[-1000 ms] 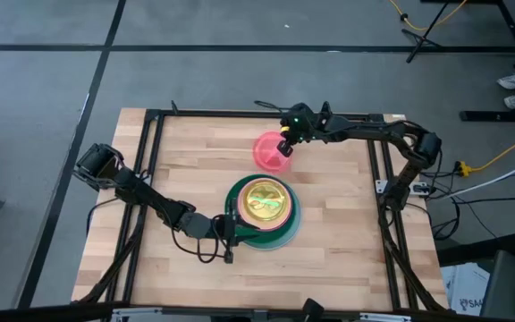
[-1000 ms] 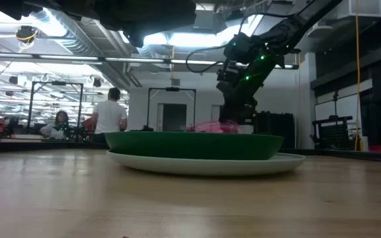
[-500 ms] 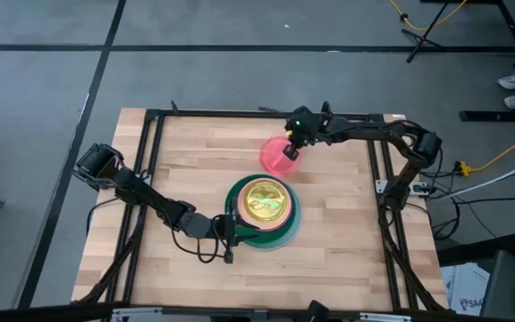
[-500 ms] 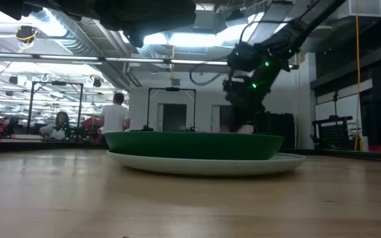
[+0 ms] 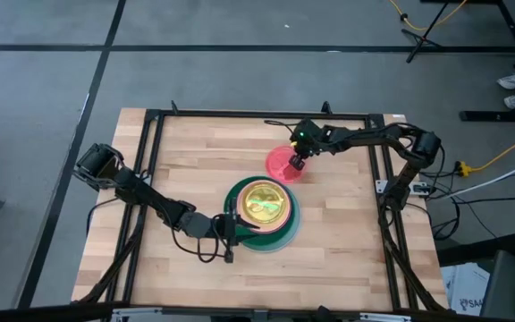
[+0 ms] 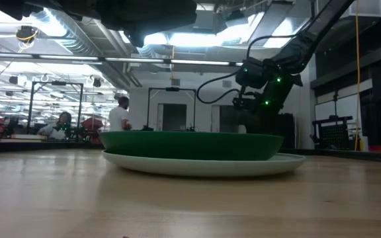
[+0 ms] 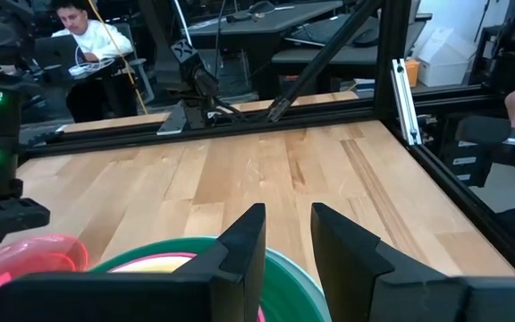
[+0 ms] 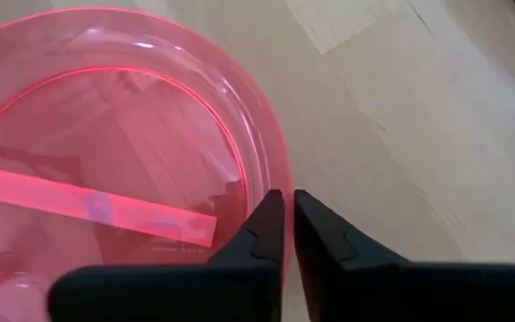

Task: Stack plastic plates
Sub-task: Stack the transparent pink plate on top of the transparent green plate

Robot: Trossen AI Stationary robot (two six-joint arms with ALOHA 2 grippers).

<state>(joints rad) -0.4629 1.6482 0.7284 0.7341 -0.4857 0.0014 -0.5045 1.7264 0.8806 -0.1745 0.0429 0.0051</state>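
A stack of plates (image 5: 262, 213) is seen just below the centre of the wooden surface (image 5: 186, 161) in the high view. The stack is topped by a translucent yellow plate (image 5: 263, 200) over a pink one, with a dark green plate (image 6: 190, 144) and a pale blue plate (image 6: 204, 164) beneath; the layers between cannot be told apart.

The left claw (image 5: 232, 226) is placed at the stack's 9 o'clock edge. In the left wrist view its fingers (image 7: 244, 246) stand apart on either side of the dark green rim, and whether the rim is touched cannot be told.

A pink plate (image 5: 282, 164) lies separately at roughly 1 o'clock from the stack, near it but apart. The right claw (image 5: 298, 165) is positioned at this plate's 3 o'clock rim. In the right wrist view its fingers (image 8: 262, 234) are seen almost together with the pink rim between them; a narrow gap remains, and whether the rim is firmly clamped cannot be told.

People are seen in the room beyond.
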